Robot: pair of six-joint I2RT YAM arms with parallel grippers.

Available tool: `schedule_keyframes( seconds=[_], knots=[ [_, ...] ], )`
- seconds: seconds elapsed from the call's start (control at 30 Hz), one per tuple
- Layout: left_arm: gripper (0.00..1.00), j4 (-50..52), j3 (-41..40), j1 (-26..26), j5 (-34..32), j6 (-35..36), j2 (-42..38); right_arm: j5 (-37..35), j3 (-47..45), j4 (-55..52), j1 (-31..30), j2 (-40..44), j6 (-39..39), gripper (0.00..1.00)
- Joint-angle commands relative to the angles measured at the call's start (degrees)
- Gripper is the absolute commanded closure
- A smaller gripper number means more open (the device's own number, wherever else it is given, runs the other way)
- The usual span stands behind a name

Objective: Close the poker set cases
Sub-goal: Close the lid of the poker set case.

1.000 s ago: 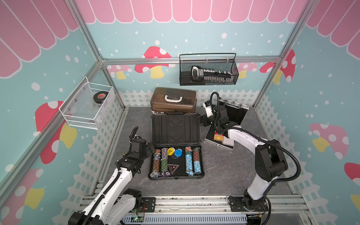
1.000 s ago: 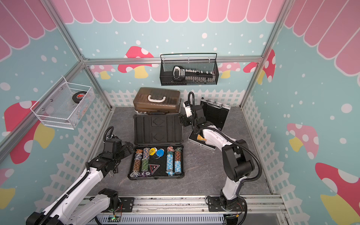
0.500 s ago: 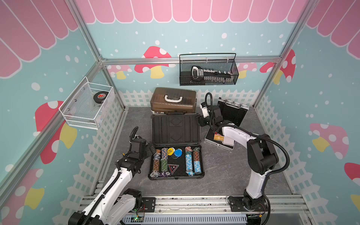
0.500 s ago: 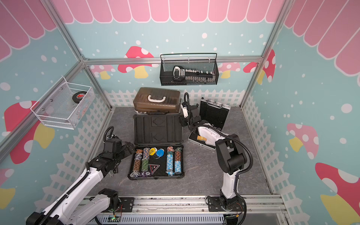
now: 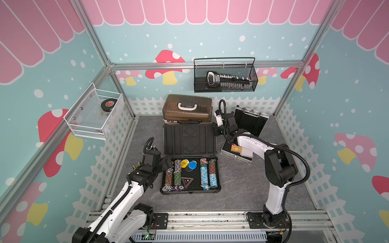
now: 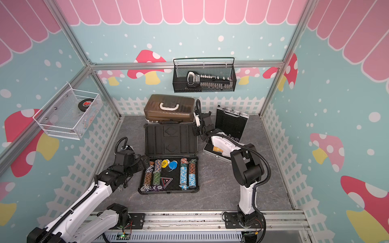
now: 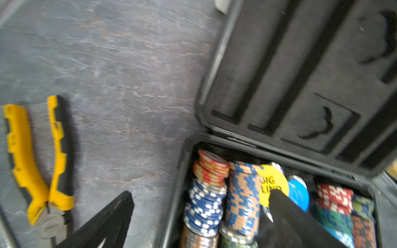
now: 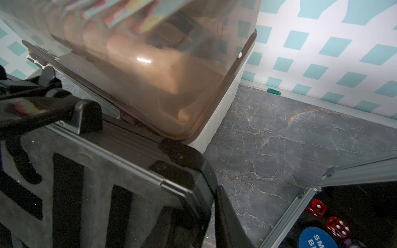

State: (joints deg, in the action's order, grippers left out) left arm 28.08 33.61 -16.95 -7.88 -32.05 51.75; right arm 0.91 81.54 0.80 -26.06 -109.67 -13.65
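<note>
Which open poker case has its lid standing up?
The smaller silver case; its lid stands nearly upright, whereas the black case's lid is laid back.

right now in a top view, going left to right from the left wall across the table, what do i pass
white wire basket on the left wall → black poker case, lid open → silver poker case, lid open

yellow disc (image 7: 271,182), black case (image 7: 300,75): "BIG", "LIND" | blue disc (image 8: 315,238), silver case (image 8: 287,216): "SM", "BI" (cut)
</note>
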Motion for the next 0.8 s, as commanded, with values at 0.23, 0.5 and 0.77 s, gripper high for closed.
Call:
schedule_keyframes(
  seconds=[0.23,0.5,0.77],
  knots=[
    [0.01,-0.6,2.8,-9.4,-2.1,3.7,0.5,-8.1,4.3,4.1,0.7,-1.7,3.1,1.0],
    [0.01,0.3,3.8,-14.6,-3.6,4.0,0.9,-10.3,7.9,4.3,0.8,-2.1,4.3,1.0],
    [0.01,0.1,4.0,-16.0,-3.9,3.4,2.3,-10.3,15.2,3.1,1.4,-3.5,5.6,1.0]
  ],
)
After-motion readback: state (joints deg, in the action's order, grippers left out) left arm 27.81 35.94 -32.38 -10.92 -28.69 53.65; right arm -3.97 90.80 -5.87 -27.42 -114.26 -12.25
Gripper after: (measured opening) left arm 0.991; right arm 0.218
